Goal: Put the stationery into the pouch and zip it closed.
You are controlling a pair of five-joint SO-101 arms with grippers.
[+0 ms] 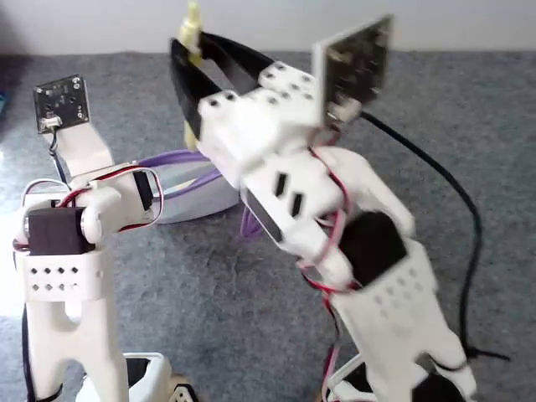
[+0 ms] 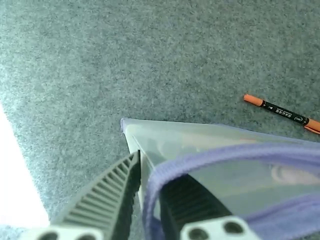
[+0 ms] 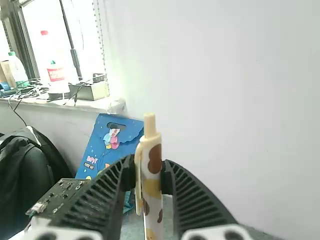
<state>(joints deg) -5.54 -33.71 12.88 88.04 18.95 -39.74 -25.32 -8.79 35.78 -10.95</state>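
Aloft, right gripper (image 3: 149, 164) clamped on pen (image 3: 149, 131), long axis vertical, left gripper (image 2: 151, 172) pinching pouch (image 2: 215, 146) edge.

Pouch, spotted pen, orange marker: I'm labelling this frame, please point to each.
pouch (image 2: 200, 136): left wrist view, clear side wall.
spotted pen (image 3: 152, 161): right wrist view, spotted barrel.
orange marker (image 2: 282, 113): left wrist view, black mid-barrel.

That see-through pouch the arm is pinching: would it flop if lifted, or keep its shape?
Probably floppy: the pouch looks like thin, translucent plastic, and its purple rim bows where the left gripper pinches it. Likely light, as little shows through its wall. The grey mat looks rough, so it may drag, not slide.
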